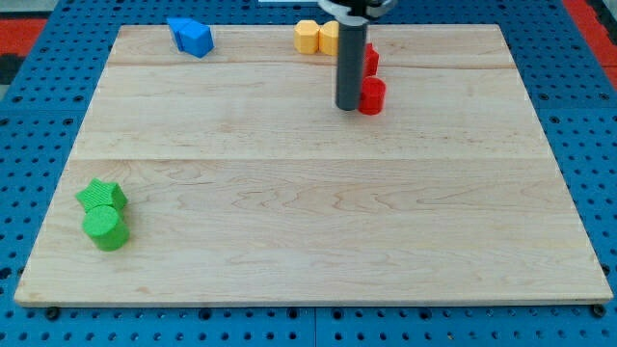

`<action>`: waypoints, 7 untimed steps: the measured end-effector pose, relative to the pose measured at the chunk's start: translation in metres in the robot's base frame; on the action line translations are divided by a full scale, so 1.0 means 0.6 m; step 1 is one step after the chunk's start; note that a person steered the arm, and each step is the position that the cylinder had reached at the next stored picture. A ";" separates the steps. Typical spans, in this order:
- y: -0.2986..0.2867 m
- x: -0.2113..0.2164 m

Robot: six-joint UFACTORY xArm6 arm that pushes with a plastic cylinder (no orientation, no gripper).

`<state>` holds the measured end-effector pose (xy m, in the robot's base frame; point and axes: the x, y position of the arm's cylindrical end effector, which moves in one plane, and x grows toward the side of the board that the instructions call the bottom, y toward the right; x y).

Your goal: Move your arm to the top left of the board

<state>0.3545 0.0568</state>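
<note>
My dark rod comes down from the view's top centre, and my tip (347, 107) rests on the wooden board (308, 222) in its upper middle. A red cylinder (372, 96) stands touching the tip's right side. A second red block (370, 60) sits just above it, partly hidden by the rod. Two yellow blocks (316, 37) lie at the top edge, just left of the rod. Blue blocks (191, 37) sit near the board's top left corner, far to the left of my tip.
A green star block (102, 196) and a green cylinder (105, 228) sit together at the board's lower left edge. A blue pegboard surface (39, 145) surrounds the board.
</note>
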 end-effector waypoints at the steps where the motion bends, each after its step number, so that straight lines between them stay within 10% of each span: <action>1: -0.080 0.011; 4: -0.507 -0.094; 7: -0.540 -0.271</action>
